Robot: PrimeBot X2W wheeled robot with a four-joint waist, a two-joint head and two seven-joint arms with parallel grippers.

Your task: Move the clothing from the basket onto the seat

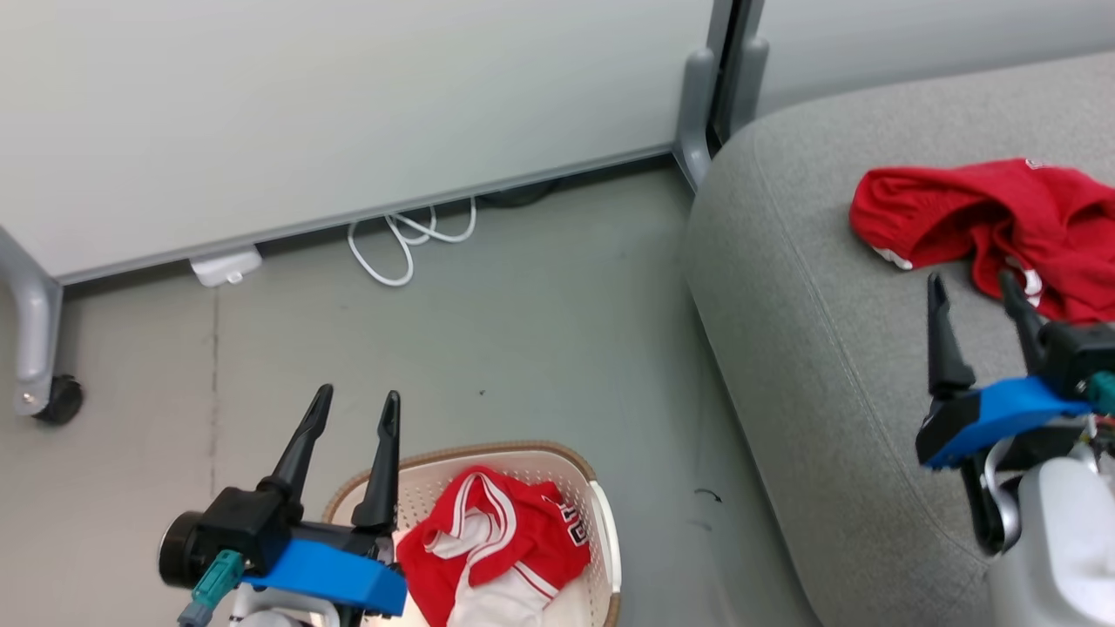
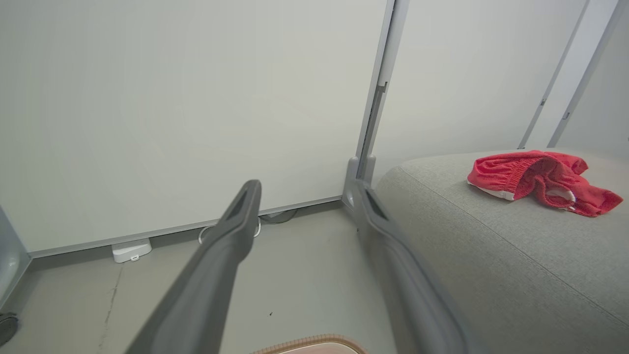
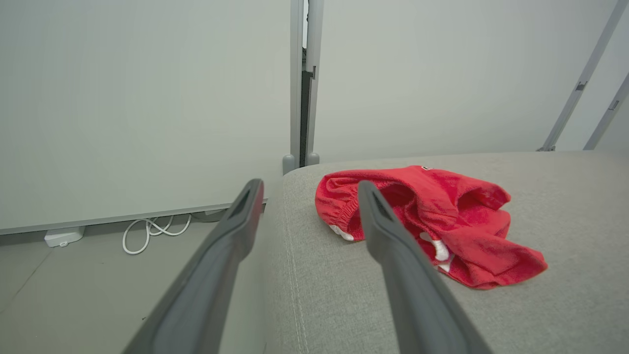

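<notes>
Our left gripper (image 1: 357, 402) and right gripper (image 1: 971, 283) gape wide, holding nothing; the shorts (image 1: 993, 218) lie on the seat (image 1: 810, 366), far right; the jersey (image 1: 496, 544) sits bunched in the basket (image 1: 603, 522), near left; pinching one loose fold, we risk dropping it short.

Jersey (image 1: 523, 533) lettering too small; no text readable.
</notes>
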